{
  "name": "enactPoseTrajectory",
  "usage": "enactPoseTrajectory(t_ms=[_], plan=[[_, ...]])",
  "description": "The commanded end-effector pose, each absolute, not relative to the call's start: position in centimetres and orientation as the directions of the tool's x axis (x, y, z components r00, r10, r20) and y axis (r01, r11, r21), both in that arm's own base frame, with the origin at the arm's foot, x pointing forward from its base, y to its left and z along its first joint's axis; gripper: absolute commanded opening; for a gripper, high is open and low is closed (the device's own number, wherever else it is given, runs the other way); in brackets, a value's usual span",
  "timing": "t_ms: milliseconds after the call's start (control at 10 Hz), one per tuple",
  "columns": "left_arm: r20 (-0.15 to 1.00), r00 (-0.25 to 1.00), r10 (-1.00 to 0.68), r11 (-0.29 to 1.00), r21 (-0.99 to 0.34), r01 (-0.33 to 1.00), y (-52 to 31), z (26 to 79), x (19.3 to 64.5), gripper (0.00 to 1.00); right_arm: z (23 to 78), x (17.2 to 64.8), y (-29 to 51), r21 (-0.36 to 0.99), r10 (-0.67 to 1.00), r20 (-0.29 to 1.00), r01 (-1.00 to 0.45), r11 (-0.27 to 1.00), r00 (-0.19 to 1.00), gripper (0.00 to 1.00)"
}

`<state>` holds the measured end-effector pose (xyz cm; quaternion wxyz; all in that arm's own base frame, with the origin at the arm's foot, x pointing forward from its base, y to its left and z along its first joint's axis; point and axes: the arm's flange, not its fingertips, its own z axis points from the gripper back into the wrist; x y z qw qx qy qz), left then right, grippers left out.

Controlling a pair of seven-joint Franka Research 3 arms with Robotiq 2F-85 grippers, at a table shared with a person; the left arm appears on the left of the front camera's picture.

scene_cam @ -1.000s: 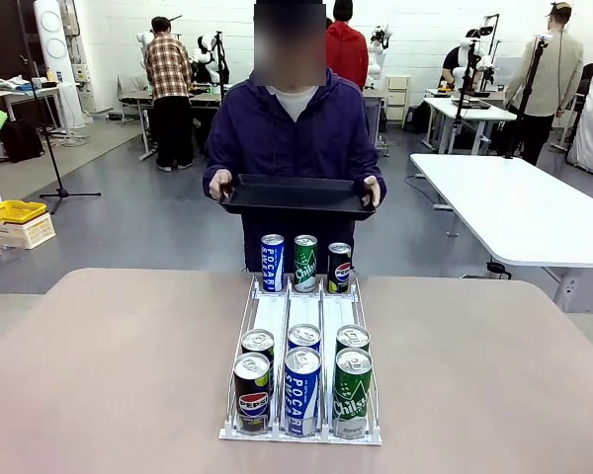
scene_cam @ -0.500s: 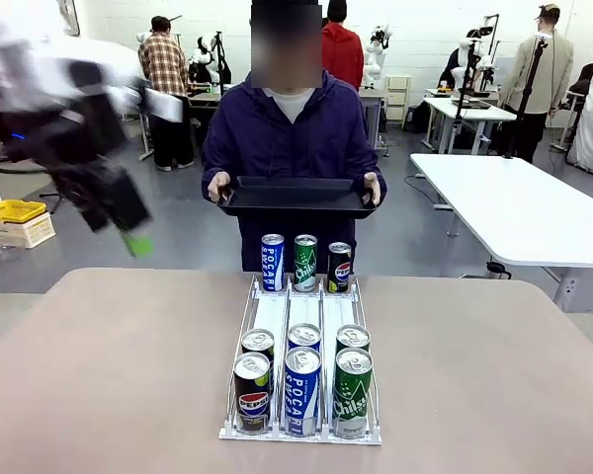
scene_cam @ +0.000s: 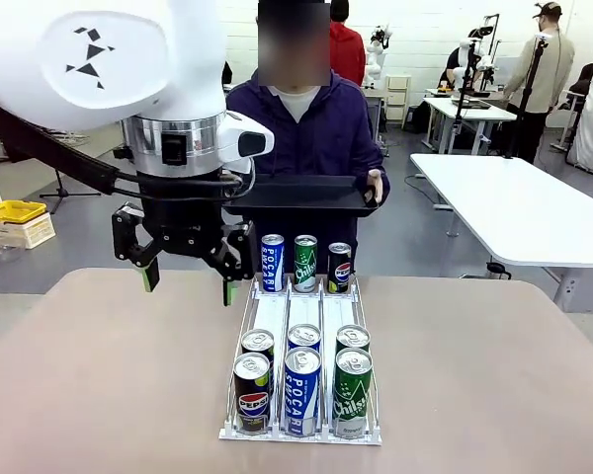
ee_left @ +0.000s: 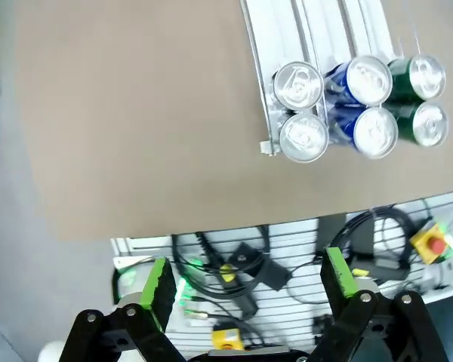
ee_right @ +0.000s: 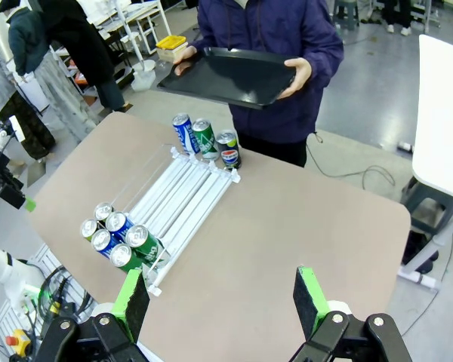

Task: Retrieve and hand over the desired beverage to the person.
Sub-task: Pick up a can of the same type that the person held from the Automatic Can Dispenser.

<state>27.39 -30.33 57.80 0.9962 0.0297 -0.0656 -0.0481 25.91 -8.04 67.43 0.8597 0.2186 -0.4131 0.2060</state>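
Your left jaws are spread wide and hold nothing. They hang from the left arm (scene_cam: pixel 178 148) with the green-padded fingers (scene_cam: pixel 151 277) pointing down at the bench (scene_cam: pixel 99 375), just beside the far left corner of the rack (scene_cam: pixel 274 311).

Take that rack as your landmark. It is a white three-lane can rack lying lengthwise from your side toward the person (scene_cam: pixel 296 128).
- **Far end:** three cans stand side by side: a blue Pocari can (scene_cam: pixel 272 263) in the left lane, a green Chilsung can (scene_cam: pixel 305 263) in the middle and a Pepsi can (scene_cam: pixel 339 267) on the right.
- **Near end:** six more stand two deep: a Pepsi pair (scene_cam: pixel 252 393) on the left, a Pocari pair (scene_cam: pixel 301 390) in the middle and a Chilsung pair (scene_cam: pixel 353 392) on the right.
- **Between:** the middle stretch of every lane is bare.

Every can is upright, long axis vertical, so I judge a grasp must close on the side wall.

I can't tell which drink is wanted, as nothing in view marks a choice. Beyond the rack's far end the person holds a black tray (scene_cam: pixel 296 197) level in both hands with nothing on it. That is probably where the can is to go.

Your left arm is the nearer one. The far-end Pocari can sits just to the right of its jaws, and the near-end pairs lie back toward you. Your right jaws are also wide open and empty, high over the bench and well apart from the rack.
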Motion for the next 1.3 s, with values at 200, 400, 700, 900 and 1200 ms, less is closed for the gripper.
enactPoseTrajectory(t_ms=[200, 400, 700, 900, 1200], plan=[[0.128, 0.990, -0.057, 0.998, 0.023, 0.054, -30.0, 58.0, 28.3, 1.00, 67.4, 26.0, -8.0, 0.208, 0.173, 0.803, -0.539, 0.816, 0.571, 1.00], [0.128, 0.990, -0.057, 0.998, 0.023, 0.054, -30.0, 58.0, 28.3, 1.00, 67.4, 26.0, -8.0, 0.208, 0.173, 0.803, -0.539, 0.816, 0.571, 1.00], [0.128, 0.990, -0.057, 0.998, 0.023, 0.054, -30.0, 58.0, 28.3, 1.00, 67.4, 26.0, -8.0, 0.208, 0.173, 0.803, -0.539, 0.816, 0.571, 1.00], [0.122, 0.991, -0.063, 0.998, 0.000, 0.064, -30.7, 55.5, 28.5, 1.00, 67.4, 26.0, -8.0, 0.208, 0.173, 0.803, -0.539, 0.816, 0.571, 1.00], [0.120, 0.984, -0.129, 0.991, -0.017, 0.132, -32.2, 51.6, 27.7, 1.00, 67.4, 26.0, -8.0, 0.208, 0.173, 0.803, -0.539, 0.816, 0.571, 1.00]])
